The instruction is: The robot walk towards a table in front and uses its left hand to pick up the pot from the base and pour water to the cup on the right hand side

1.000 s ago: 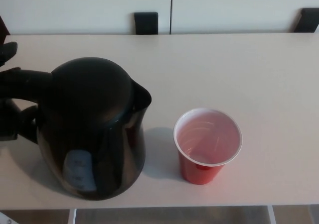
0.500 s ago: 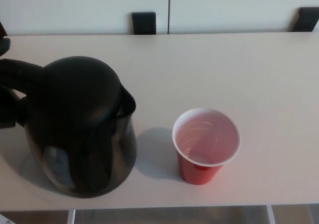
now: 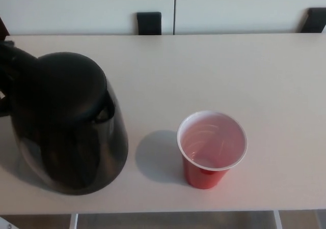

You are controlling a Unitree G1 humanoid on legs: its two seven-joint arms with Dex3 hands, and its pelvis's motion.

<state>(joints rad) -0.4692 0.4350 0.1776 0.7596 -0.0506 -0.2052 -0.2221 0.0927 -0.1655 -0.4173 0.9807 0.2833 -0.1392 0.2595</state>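
At 9 o'clock on the table [image 3: 244, 61] we find the pot [image 3: 66, 122], a black kettle with its lid shut and its spout turned toward 3 o'clock. Its handle runs off the left edge of the view. Dark shapes there may belong to the left hand, but we cannot tell what they are, nor whether any fingers are wrapped on the handle or released. The right hand is not in view. We see no base under the pot.

The cup [image 3: 212, 148], red outside and pale inside, stands upright at 5 o'clock, well apart from the pot, with a shadow lying between them. We see no water in it.

We judge the step in hand to be the grasp: the pot appears to stand on the table and is not yet positioned for pouring.

The next move calls for the following:
1. Lift the pot and bring the spout toward 3 o'clock until it sits above the cup's rim.
2. Tilt the pot slowly toward the cup.
3. Keep the pot's body clear of the cup, which looks light and easy to tip.
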